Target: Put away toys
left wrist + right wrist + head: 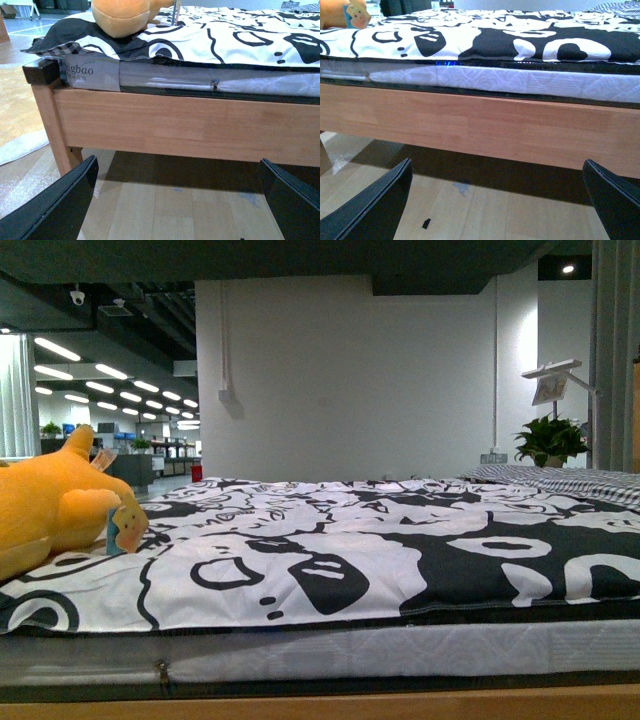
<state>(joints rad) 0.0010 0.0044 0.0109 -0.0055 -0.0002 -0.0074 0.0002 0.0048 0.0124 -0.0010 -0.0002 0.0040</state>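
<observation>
At the far left of the front view, the plush toy point(55, 505) lies on the bed, orange-yellow, partly cut off by the picture edge. One rounded limb points toward the middle of the bed, and a small tag point(118, 530) hangs beside it. The toy rests on a black-and-white patterned quilt point(380, 540) that covers the bed from left to right. Below the quilt is the white mattress point(400, 650), with a zip pull point(161, 672) on its side. At the far right, past the bed, a potted plant point(549, 440) stands by the white wall point(350, 380).

The left tool point(177, 200) hangs low in front of the wooden bed frame point(190, 125), over the pale floor point(165, 220). Its two dark fingers are spread wide and hold nothing. In this view the toy sits above the frame, close to the bed's corner.

The right tool point(497, 200) is also low before the frame, spread wide and empty-handed, with the toy well apart from it.
</observation>
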